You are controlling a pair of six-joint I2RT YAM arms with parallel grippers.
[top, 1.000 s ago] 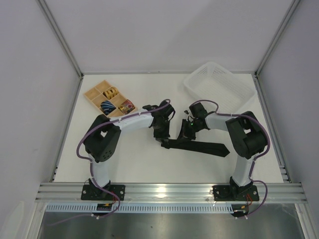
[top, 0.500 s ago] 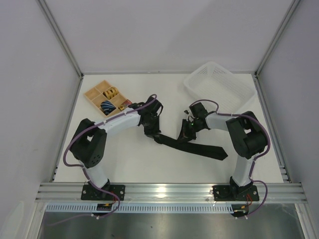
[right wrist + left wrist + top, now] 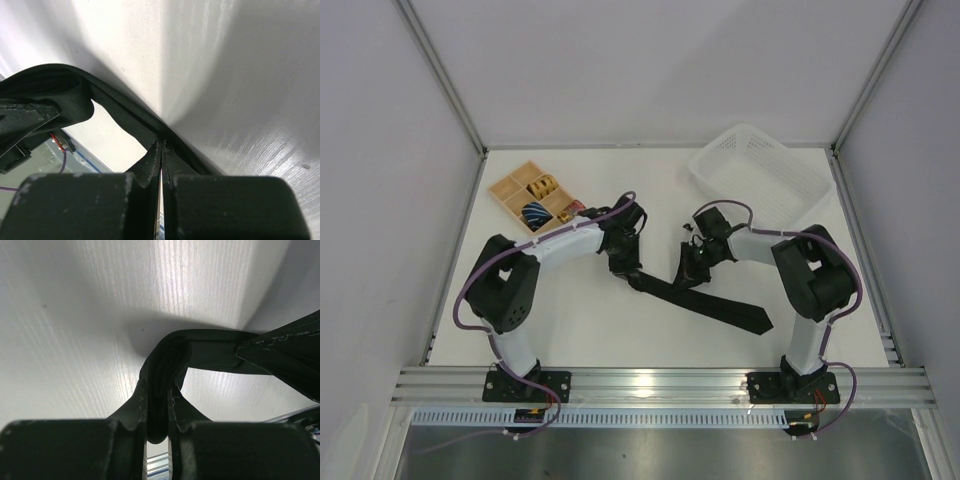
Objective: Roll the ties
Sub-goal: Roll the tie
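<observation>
A black tie (image 3: 720,305) lies slantwise across the middle of the table, its pointed wide end toward the near right. My left gripper (image 3: 628,270) is at the tie's left end. In the left wrist view this gripper (image 3: 157,390) is shut on a folded bunch of the tie (image 3: 167,357), which fills the gap between the fingers. My right gripper (image 3: 693,268) sits on the strip a little further right. The right wrist view shows that gripper (image 3: 161,145) shut, its tips pinching the tie's (image 3: 120,107) edge where the fabric bends over them.
A wooden divided box (image 3: 512,187) holding several rolled ties stands at the back left, close behind the left arm. A white plastic basket (image 3: 760,180) stands at the back right. The table's side rails run along both edges.
The left gripper has drawn back to the left, pulling the tie's end with it, and has closed tighter on the fabric. The tie's wide end has swung toward the near edge. The right gripper has barely moved.
</observation>
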